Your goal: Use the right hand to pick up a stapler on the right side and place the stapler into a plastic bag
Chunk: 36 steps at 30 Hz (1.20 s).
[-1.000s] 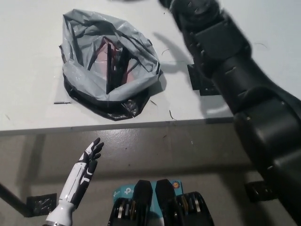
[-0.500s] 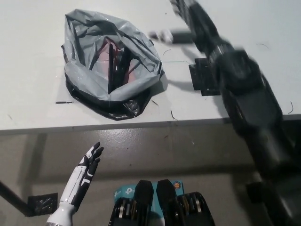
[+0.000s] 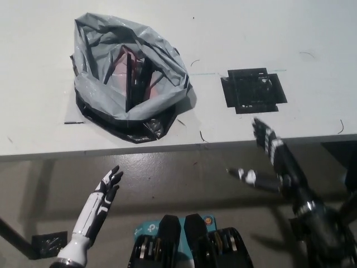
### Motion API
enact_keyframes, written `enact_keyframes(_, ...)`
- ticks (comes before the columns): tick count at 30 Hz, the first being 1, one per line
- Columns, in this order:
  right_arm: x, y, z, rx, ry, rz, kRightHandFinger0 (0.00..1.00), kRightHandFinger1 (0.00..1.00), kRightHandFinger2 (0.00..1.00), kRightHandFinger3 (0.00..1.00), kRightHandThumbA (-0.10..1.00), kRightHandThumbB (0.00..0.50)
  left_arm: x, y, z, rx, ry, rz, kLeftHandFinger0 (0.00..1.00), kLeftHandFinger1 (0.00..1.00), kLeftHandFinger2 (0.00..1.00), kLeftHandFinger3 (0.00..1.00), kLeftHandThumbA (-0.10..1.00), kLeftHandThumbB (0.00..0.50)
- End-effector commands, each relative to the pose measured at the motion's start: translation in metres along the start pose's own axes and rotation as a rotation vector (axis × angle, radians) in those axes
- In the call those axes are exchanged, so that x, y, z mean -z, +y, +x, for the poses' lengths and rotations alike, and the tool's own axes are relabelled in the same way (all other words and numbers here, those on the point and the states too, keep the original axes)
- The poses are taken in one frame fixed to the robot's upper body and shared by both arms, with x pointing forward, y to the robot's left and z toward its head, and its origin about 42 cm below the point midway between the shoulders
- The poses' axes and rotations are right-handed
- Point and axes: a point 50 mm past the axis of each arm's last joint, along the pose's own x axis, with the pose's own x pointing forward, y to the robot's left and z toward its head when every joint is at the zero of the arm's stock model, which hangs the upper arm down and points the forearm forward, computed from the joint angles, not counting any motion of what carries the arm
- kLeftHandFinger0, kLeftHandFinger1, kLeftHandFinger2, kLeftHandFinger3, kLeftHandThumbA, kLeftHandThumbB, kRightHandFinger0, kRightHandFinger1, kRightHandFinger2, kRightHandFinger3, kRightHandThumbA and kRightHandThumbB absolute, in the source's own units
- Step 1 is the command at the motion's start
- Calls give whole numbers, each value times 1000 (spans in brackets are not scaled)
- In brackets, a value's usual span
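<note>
A grey plastic bag (image 3: 117, 92) sits open on the white table (image 3: 39, 67), at its left. Inside its mouth I see dark upright shapes (image 3: 135, 75) against something reddish; I cannot tell whether one is the stapler. No stapler lies on the table's right side. My black right hand (image 3: 276, 159) is at the table's front edge at the lower right, open, fingers spread and holding nothing. My white left hand (image 3: 106, 192) rests low at the lower left, open, in front of the table.
A black square patch (image 3: 254, 90) is stuck on the table to the right of the bag. The table's front edge runs across the middle of the picture. A small black square (image 3: 49, 243) lies on the floor at the lower left.
My right arm has drawn back from over the table's far right, down to its front edge. The black patch it covered now shows. The bag and left hand have stayed put.
</note>
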Motion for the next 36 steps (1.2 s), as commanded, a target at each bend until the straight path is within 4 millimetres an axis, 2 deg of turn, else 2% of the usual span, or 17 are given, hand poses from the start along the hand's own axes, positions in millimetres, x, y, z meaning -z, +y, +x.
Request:
enact_keyframes(1,-116,15,-73,60,-783,-162,1000,1000,1000,1000,1000,297,-41,27,58,-71,-166,-21,1000,1000,1000,1000,1000,446)
enact_keyframes(7,-80,-4,-38,141,-648,-181,1000,1000,1000,1000,988,246,-53,29,67,-68,-189,-24,1000,1000,1000,1000,1000,425)
enact_keyframes(8,-77,-6,-37,141,-635,-188,1000,1000,1000,1000,971,240,-53,29,67,-68,-191,-24,1000,1000,1000,1000,1000,412)
enact_keyframes(9,-68,-9,-34,140,-600,-187,1000,1000,1000,1000,932,247,-55,29,67,-63,-196,-23,1000,1000,1000,1000,1000,399)
enact_keyframes(11,-50,-17,-30,146,-519,-208,1000,1000,1000,1000,934,276,-58,29,65,-52,-204,-12,1000,1000,1000,1000,1000,386)
enact_keyframes(13,-25,-26,-27,146,-409,-207,1000,1000,1000,1000,888,272,-62,28,61,-27,-239,120,1000,1000,1000,1000,1000,389)
enact_keyframes(15,-14,-29,-25,141,-367,-207,1000,1000,1000,1000,868,246,-64,29,58,-21,-244,158,1000,1000,1000,1000,1000,385)
enact_keyframes(16,-11,-29,-25,138,-359,-207,1000,1000,1000,1000,856,242,-64,29,57,-21,-244,160,1000,1000,1000,1000,1000,384)
enact_keyframes(19,-3,-29,-26,115,-327,-196,1000,1000,1000,1000,843,237,-63,27,50,-20,-235,125,1000,1000,1000,1000,1000,341)
enact_keyframes(27,14,-18,-37,91,-289,-179,1000,1000,1000,1000,817,237,-51,23,34,-23,-199,119,1000,1000,1000,1000,1000,317)
enact_keyframes(32,20,-14,-46,88,-262,-186,1000,1000,1000,1000,824,255,-46,20,25,-16,-186,106,1000,1000,1000,1000,1000,318)
enact_keyframes(36,23,-10,-48,78,-256,-185,1000,1000,1000,1000,775,228,-43,21,21,-23,-182,101,1000,1000,1000,1000,1000,332)
